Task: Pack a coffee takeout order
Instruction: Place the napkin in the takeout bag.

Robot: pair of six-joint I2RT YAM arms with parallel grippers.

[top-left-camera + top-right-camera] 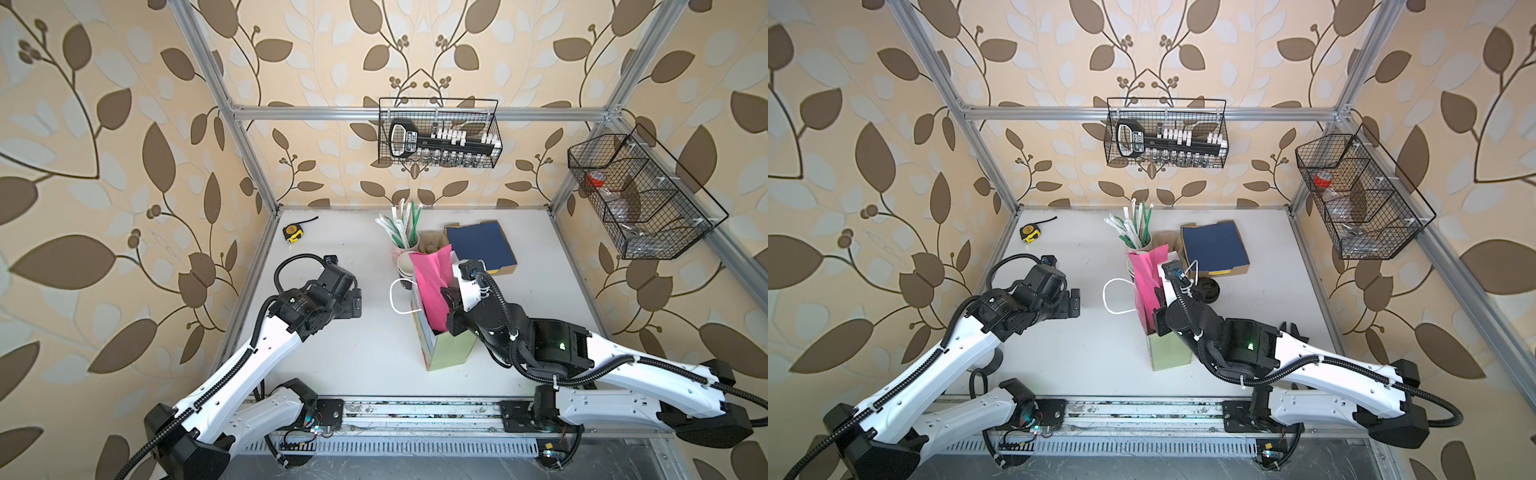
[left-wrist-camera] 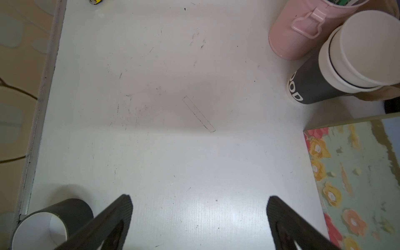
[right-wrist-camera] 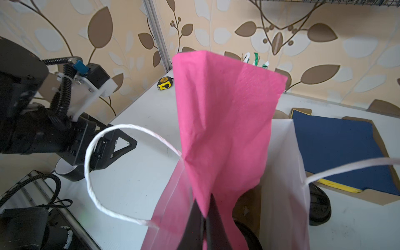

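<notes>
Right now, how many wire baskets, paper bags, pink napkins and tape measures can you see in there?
2 wire baskets
1 paper bag
1 pink napkin, pinched in the right gripper
1 tape measure
Total: 5

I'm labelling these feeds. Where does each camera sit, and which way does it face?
Top views: high at the front, looking down at the table; left arm and right arm show.
Left wrist: on the left arm, looking down at the table; the open left tool shows.
Right wrist: on the right arm, facing the back wall; the right tool shows, shut on the pink napkin.
Shared: top and right wrist views both show the pink napkin.
</notes>
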